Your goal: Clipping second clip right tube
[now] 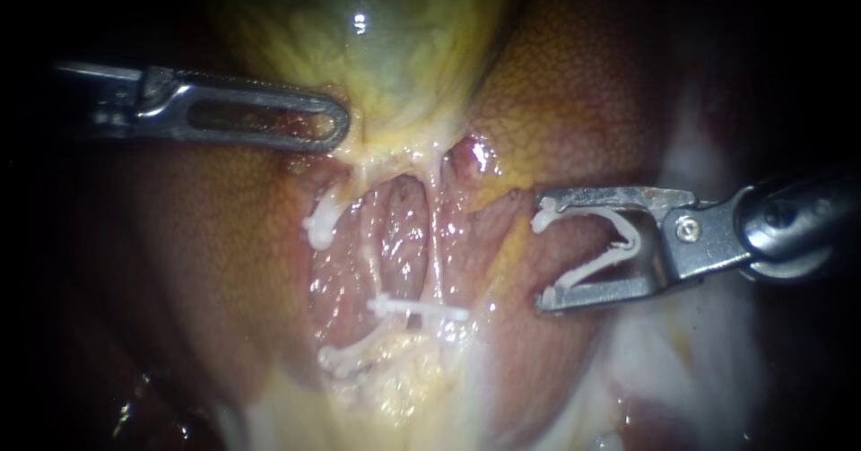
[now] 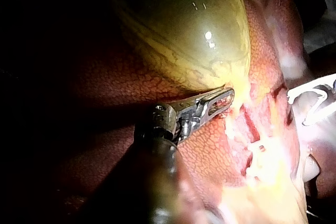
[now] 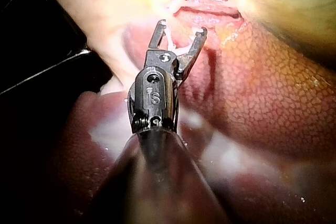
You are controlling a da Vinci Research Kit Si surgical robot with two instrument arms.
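The right tube (image 1: 437,236) is a thin pale strand running down from the gallbladder (image 1: 395,47), with one white clip (image 1: 417,309) shut across it low down. My right instrument (image 1: 543,254) stands to the right of this tube, apart from it. Its jaws are spread wide around an open white clip (image 1: 619,245) that touches both jaws. From the right wrist view the jaws (image 3: 181,29) point at the dissected bed. My left instrument (image 1: 336,128) grips the gallbladder's lower edge with its slotted jaws together (image 2: 226,100).
Two more white clips (image 1: 318,225) (image 1: 343,359) sit on the left tube (image 1: 372,263). Mottled liver (image 1: 224,236) surrounds the raw red bed (image 1: 395,236). Pale fatty tissue (image 1: 404,397) lies below the clips.
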